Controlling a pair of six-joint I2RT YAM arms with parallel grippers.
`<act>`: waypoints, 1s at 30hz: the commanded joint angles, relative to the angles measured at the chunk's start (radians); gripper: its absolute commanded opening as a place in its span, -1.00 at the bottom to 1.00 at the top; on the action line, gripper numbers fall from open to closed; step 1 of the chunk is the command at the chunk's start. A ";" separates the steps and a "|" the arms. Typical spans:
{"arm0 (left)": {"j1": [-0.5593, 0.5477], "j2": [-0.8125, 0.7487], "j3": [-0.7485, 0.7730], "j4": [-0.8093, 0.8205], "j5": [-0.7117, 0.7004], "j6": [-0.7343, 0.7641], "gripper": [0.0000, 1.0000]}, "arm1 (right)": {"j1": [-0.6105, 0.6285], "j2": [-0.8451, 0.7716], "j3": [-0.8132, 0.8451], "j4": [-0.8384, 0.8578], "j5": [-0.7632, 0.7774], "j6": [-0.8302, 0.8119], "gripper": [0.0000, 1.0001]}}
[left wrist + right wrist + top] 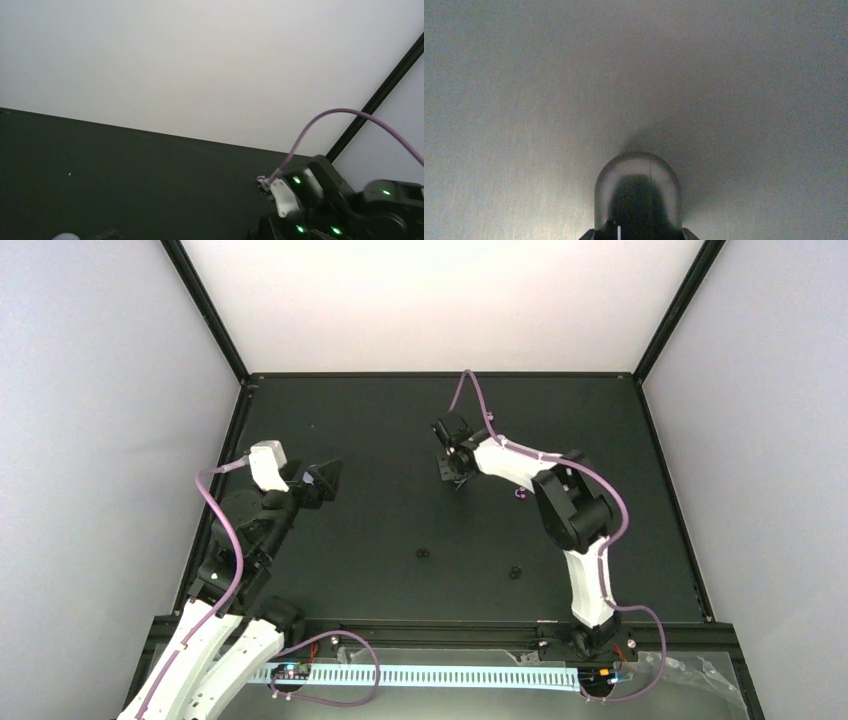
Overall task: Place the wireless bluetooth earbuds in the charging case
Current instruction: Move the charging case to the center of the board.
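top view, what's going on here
The right arm's pincer points down at the black table, with a small rounded grey-purple charging case between its jaws; a firm grip cannot be confirmed. The left arm's pincer hangs open, holding nothing. What looks like a tiny purple earbud lies by the right arm.

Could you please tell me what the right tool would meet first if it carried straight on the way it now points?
The right tool would most likely meet the rounded dark grey charging case directly ahead of it, with only the black table behind. Whether they already touch is unclear.
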 commanded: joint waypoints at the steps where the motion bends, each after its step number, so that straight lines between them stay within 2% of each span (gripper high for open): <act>1: -0.004 0.000 0.000 0.021 0.020 0.004 0.97 | 0.064 -0.188 -0.189 0.089 0.057 0.023 -0.37; 9: -0.005 0.012 0.008 0.013 0.010 0.018 0.98 | 0.167 -0.533 -0.637 0.127 0.070 0.074 -0.37; 14: -0.005 0.022 0.008 0.014 0.019 0.019 0.98 | 0.224 -0.701 -0.788 0.097 0.033 0.105 -0.37; 21: -0.005 0.036 0.008 0.013 0.019 0.020 0.98 | 0.339 -0.730 -0.783 0.030 0.045 0.087 -0.37; 26: -0.005 0.038 0.007 0.012 0.019 0.020 0.97 | 0.347 -0.666 -0.778 0.017 0.043 0.073 -0.35; 30: -0.005 0.042 0.008 0.012 0.022 0.019 0.97 | 0.353 -0.644 -0.775 0.015 0.038 0.072 -0.27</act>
